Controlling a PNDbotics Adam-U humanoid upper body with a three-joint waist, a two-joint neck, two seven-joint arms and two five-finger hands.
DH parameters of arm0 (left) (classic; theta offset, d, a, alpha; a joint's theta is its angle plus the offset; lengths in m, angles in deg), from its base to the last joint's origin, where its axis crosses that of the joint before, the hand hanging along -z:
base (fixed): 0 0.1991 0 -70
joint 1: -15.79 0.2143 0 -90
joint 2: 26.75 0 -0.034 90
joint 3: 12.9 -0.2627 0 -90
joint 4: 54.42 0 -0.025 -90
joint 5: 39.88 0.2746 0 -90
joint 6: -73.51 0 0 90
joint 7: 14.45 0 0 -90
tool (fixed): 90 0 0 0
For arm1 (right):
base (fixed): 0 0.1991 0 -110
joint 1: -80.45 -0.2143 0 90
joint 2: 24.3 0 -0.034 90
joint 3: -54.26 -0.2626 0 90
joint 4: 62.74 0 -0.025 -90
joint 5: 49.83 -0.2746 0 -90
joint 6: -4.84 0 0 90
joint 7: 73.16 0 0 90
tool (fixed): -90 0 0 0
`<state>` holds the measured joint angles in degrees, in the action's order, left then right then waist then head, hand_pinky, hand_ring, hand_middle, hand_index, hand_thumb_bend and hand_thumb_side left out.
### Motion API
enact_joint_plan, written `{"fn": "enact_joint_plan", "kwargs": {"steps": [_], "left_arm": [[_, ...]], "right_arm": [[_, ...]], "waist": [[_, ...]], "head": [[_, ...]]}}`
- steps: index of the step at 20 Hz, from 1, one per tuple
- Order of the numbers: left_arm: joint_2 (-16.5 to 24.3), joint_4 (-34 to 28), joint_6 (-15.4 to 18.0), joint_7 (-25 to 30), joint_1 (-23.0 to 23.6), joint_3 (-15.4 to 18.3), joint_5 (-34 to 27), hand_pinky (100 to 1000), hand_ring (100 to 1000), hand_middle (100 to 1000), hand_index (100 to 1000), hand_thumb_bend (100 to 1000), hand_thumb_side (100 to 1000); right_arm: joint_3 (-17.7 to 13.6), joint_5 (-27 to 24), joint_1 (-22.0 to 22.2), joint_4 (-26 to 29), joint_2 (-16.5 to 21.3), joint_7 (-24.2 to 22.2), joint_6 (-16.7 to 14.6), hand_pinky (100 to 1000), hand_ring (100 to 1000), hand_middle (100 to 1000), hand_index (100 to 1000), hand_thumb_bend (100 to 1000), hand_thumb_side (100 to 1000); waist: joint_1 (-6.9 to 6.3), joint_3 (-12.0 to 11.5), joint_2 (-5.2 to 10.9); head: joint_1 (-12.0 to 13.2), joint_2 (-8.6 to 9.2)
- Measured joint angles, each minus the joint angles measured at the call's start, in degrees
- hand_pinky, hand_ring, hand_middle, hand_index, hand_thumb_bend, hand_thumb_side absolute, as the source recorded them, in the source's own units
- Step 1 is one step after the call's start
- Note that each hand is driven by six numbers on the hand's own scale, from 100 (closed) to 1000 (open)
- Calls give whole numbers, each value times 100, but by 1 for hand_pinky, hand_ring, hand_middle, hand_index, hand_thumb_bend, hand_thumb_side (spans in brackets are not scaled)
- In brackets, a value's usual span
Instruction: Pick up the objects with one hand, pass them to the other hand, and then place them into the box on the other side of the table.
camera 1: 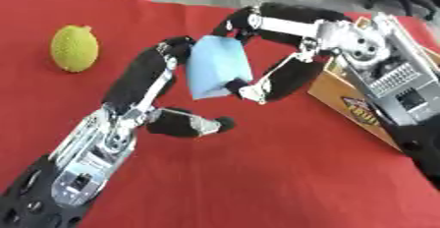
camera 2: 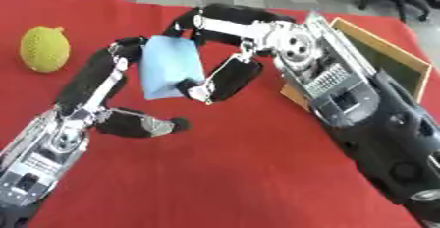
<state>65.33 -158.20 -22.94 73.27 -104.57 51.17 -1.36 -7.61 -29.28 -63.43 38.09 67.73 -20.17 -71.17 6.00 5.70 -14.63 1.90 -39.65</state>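
A light blue block (camera 1: 215, 66) hangs above the red table between my two hands. My right hand (camera 1: 348, 41) reaches in from the right. Its fingers curl over the block's top and its thumb presses the lower right corner, so it pinches the block. My left hand (camera 1: 142, 82) comes up from the lower left with its fingers stretched along the block's left side, touching it. Its thumb (camera 1: 202, 124) sticks out to the right, apart from the block. The box (camera 2: 404, 57), light wood with a printed label, stands at the right edge, partly hidden by my right arm.
A yellow-green bumpy fruit (camera 1: 75, 48) lies on the red cloth (camera 1: 258, 183) at the far left. Grey floor and chair legs show beyond the table's far edge.
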Motion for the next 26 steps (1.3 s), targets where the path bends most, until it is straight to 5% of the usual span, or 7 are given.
{"fn": "enact_joint_plan", "kwargs": {"steps": [18, 26], "left_arm": [[110, 27, -461, -656, 276, 398, -85, 795, 632, 627, 831, 723, 433], [325, -195, -588, -824, 411, 667, -127, 792, 627, 623, 822, 684, 452]], "right_arm": [[-1184, -839, 855, 683, 691, 836, 545, 860, 702, 321, 542, 100, 191], [-2067, -1062, 1421, 519, 1053, 1761, 814, 865, 709, 331, 558, 100, 183]], "waist": [[-107, 49, 0], [-170, 55, -1]], "head": [[-209, 6], [-479, 10]]}}
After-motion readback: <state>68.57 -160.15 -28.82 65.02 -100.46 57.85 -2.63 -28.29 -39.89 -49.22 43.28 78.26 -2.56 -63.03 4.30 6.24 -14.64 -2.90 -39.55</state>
